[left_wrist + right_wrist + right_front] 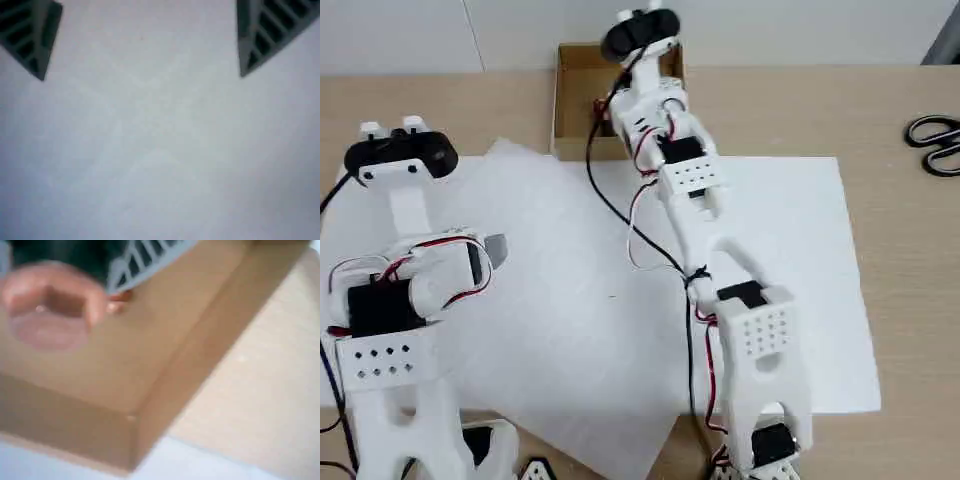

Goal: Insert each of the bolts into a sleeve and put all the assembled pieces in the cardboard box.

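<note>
left gripper [141,74]: jaws spread wide, empty, over the white sheet [570,320], left side
right gripper [607,112]: far, down in the cardboard box [570,60], gripping a piece tbh

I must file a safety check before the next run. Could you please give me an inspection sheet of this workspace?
Surface: wooden table, with a white sheet spread over its middle.
Job's things: cardboard box at the sheet's far edge; a pinkish round piece is held over it, too blurred to tell bolt from sleeve.
Clutter: scissors on the wood, apart from the sheet.
Grippers: left gripper open above the sheet; right gripper over the box, holding the piece.
Cables: red, black and white wires run along both arms; one black loop hangs over the sheet.
Surroundings: white wall behind the table.
</note>
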### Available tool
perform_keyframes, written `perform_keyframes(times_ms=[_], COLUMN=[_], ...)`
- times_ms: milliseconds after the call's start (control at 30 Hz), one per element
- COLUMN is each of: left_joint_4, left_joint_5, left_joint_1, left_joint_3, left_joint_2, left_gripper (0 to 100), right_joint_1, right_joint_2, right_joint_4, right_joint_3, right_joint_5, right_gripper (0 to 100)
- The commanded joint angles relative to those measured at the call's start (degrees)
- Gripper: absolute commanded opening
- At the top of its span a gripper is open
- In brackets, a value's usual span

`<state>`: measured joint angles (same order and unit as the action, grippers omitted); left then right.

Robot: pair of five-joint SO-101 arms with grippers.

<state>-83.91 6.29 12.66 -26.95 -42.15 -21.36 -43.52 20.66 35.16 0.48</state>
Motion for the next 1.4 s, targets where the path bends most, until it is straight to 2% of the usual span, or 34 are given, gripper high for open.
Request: perform_keyframes(times_ms=[0, 333, 400, 600, 933, 1067, 1200, 1367], left_joint_4=[-0.3, -0.3, -0.3, -0.3, 0.2, -0.3, -1.5, -2.6], left_joint_5=[-0.4, -0.4, -0.4, -0.4, -0.4, -0.4, -0.4, -0.4], left_joint_1=[0.5, 0.5, 0.5, 0.5, 0.6, 0.6, 0.6, 0.4], left_joint_3=[2.4, 2.4, 2.4, 2.4, 4.9, 9.3, 15.9, 20.8], left_joint_2=[-1.1, -1.1, -1.1, -1.1, -1.2, -1.2, -1.8, -9.9], left_gripper=[23, 23, 23, 23, 23, 23, 23, 23], right_joint_1=[-0.4, -0.4, -0.5, -0.5, 0.0, 1.0, 1.5, 1.5], right_joint_2=[-2.7, -17.0, -18.9, -20.6, -18.7, -10.6, 0.0, 9.7], right_joint_4=[-1.6, -1.5, -1.1, -1.0, 0.4, 13.3, 33.9, 60.4], right_joint_3=[8.7, 21.4, 23.5, 25.0, 26.1, 32.2, 42.4, 54.9], right_joint_5=[0.5, 0.7, 0.7, 0.7, 0.8, 0.8, 0.4, 0.7], right_gripper=[0.4, 0.7, 4.9, 27.7, 28.4, 28.4, 28.5, 28.5])
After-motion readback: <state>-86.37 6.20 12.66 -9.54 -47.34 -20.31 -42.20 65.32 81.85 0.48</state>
